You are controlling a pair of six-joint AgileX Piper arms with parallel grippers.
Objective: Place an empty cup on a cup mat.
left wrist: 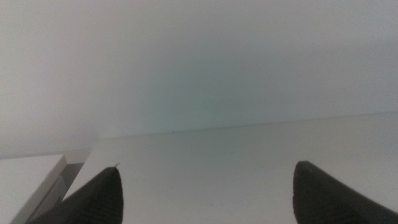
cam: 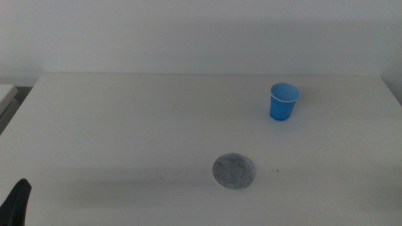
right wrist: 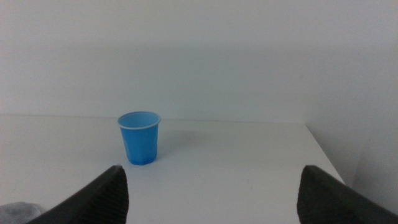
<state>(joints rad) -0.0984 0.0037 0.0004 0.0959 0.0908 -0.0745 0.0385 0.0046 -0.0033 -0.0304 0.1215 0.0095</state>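
The blue cup (cam: 284,102) stands upright on the white table at the back right, empty, with a thin white rim. It also shows in the right wrist view (right wrist: 139,137), ahead of the open right gripper (right wrist: 211,193) and apart from it. The grey speckled cup mat (cam: 234,171) lies flat near the table's middle front, well apart from the cup; a sliver of it shows in the right wrist view (right wrist: 15,210). The left gripper (cam: 16,202) waits at the bottom left corner of the middle view; its wrist view shows it open (left wrist: 205,196) and empty.
The white table (cam: 125,125) ends at a pale wall behind. A lower white surface (cam: 6,94) sits beyond the table's left edge, also seen in the left wrist view (left wrist: 28,180). The table's right edge (right wrist: 326,155) runs well to the cup's right.
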